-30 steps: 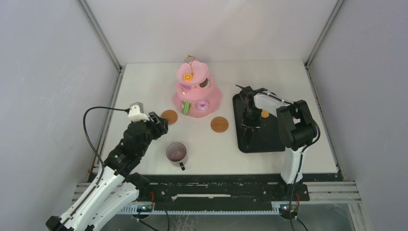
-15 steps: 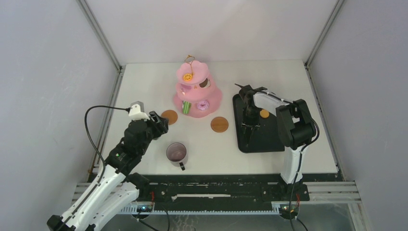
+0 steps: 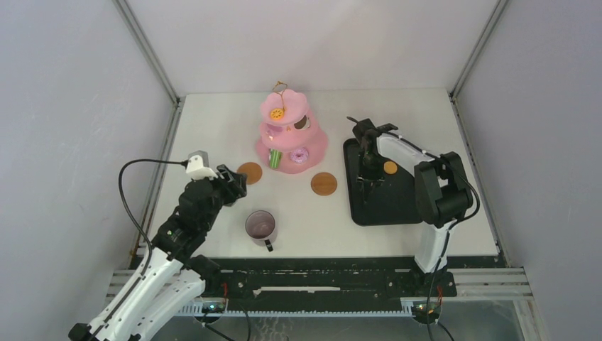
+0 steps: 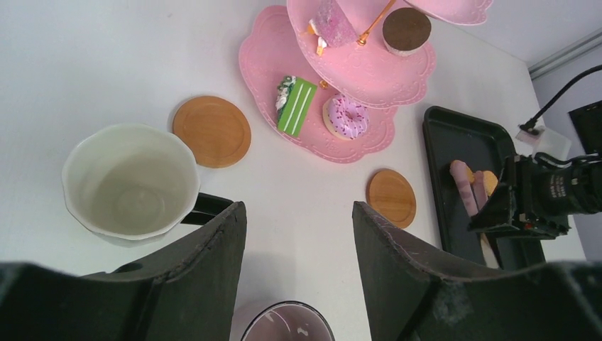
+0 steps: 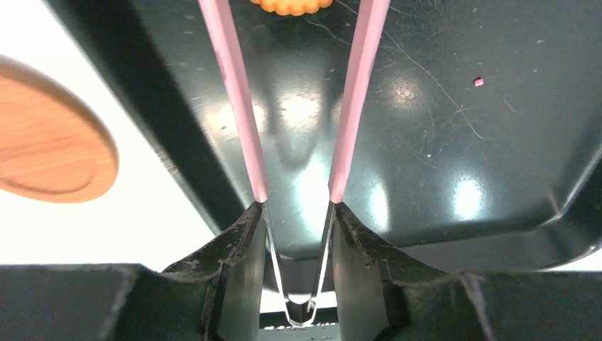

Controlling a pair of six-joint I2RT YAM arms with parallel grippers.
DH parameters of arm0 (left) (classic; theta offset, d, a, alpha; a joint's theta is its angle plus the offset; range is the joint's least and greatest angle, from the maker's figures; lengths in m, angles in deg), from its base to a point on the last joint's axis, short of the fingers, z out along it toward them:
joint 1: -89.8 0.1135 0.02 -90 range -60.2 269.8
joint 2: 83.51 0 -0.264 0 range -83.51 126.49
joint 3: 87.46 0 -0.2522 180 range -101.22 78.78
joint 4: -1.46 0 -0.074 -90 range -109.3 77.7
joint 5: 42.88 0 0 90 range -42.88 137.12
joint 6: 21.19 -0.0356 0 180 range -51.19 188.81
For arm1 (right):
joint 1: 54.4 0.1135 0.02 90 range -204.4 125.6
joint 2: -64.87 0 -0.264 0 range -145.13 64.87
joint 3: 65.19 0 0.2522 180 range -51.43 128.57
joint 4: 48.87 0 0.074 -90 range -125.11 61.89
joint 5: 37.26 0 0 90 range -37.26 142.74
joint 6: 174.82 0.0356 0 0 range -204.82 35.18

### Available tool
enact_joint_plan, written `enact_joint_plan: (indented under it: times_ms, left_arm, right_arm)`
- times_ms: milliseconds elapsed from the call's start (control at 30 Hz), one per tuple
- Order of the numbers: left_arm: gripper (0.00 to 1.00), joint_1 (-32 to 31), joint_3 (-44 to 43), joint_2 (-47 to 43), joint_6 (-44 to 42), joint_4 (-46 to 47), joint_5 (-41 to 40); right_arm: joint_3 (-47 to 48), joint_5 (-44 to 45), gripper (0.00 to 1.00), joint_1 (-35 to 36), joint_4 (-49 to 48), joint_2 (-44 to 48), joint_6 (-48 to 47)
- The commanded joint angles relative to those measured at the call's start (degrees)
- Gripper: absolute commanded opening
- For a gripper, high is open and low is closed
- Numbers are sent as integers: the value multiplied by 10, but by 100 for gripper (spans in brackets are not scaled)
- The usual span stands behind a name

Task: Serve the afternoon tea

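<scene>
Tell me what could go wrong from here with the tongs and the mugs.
1. The right gripper pinches the tongs close to their hinge, so the long pink arms could twist or slip when they close on the orange cookie on the tray.
2. The left gripper is open, well above the pale-lined mug. A move toward the purple-lined mug might clip it.

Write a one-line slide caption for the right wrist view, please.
Right tool holds the tongs over the black tray, with an orange pastry ahead between their pink arms.
</scene>
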Motion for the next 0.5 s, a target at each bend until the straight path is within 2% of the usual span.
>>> enact_joint_plan:
  times_ms: [0,267,467]
  left_arm:
    - [62,4,1,-9,-1,14,3]
    - [61,4,-3,-11,3,12,7]
    - [61,4,-5,-13,7,8,8]
  right_arm:
    - [67,19,23,23,29,61,-5]
    - [252,35,22,77,105,54,-9]
    - [439,37,21,119,171,-19,-15]
